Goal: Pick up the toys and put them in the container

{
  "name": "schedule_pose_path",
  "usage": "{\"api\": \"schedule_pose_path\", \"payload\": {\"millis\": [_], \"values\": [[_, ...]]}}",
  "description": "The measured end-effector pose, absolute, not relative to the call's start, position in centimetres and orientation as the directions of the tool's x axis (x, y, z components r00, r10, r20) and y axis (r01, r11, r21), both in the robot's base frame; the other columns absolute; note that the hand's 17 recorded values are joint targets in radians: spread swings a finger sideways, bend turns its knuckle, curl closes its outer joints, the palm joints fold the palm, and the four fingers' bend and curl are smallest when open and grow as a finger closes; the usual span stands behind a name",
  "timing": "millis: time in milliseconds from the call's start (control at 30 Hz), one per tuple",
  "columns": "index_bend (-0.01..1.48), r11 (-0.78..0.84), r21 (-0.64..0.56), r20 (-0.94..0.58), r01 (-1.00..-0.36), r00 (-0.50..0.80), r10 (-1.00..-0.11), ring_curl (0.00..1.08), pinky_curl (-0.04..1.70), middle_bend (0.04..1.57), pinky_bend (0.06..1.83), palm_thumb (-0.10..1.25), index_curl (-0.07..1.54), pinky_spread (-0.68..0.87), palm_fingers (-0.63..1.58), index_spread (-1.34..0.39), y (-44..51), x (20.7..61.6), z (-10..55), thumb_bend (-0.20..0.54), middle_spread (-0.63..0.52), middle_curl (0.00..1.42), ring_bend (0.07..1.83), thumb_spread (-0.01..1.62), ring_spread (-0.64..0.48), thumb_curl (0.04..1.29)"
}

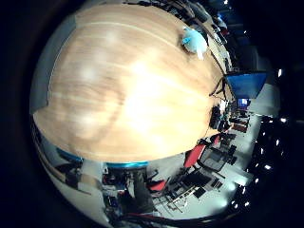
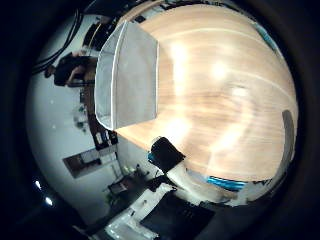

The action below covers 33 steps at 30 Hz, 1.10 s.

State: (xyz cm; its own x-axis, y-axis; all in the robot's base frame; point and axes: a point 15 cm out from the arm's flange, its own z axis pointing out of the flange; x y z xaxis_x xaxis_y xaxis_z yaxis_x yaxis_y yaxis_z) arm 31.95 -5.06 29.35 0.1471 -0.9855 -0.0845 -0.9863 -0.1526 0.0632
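Note:
A small light blue toy (image 1: 195, 40) lies on the wooden table (image 1: 133, 85) near its far edge, in the little finger side view. A pale grey rectangular container (image 2: 128, 75) stands on the same table near one edge, in the thumb side view. Its inside looks empty from here. Part of my hand (image 2: 168, 165), black and white, shows at the edge of the thumb side view, beside the container's near corner. The hand is high above the table, away from both the toy and the container.
Red and black chairs (image 1: 195, 157) stand on the floor beyond the table's edge, and a blue screen on a stand is on the table at its far edge. Dark furniture (image 2: 75, 65) stands past the container's side of the table.

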Motion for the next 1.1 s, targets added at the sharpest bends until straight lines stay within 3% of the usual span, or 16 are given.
{"api": "schedule_pose_path", "payload": {"millis": [533, 800, 1100], "values": [[0.18, -0.158, 0.06, -0.085, -0.986, 0.153, -0.985, 0.2, 0.21, 0.19, 0.3, 0.22, 0.33, 0.45, 0.34, -0.49, -5.3, 31.9, 29.4, -0.025, -0.18, 0.34, 0.39, 1.04, -0.05, 0.27], [0.17, -0.088, 0.002, -0.061, -0.996, 0.087, -0.994, 0.21, 0.22, 0.2, 0.29, 0.22, 0.32, 0.44, 0.4, -0.49, -8.1, 33.7, 29.1, -0.025, -0.22, 0.35, 0.42, 1.04, -0.09, 0.27], [0.17, 0.004, 0.03, -0.05, -1.0, -0.005, -0.999, 0.22, 0.24, 0.18, 0.34, 0.22, 0.31, 0.43, 0.39, -0.5, -13.5, 35.5, 24.9, -0.024, -0.24, 0.34, 0.45, 1.04, -0.13, 0.27]]}}
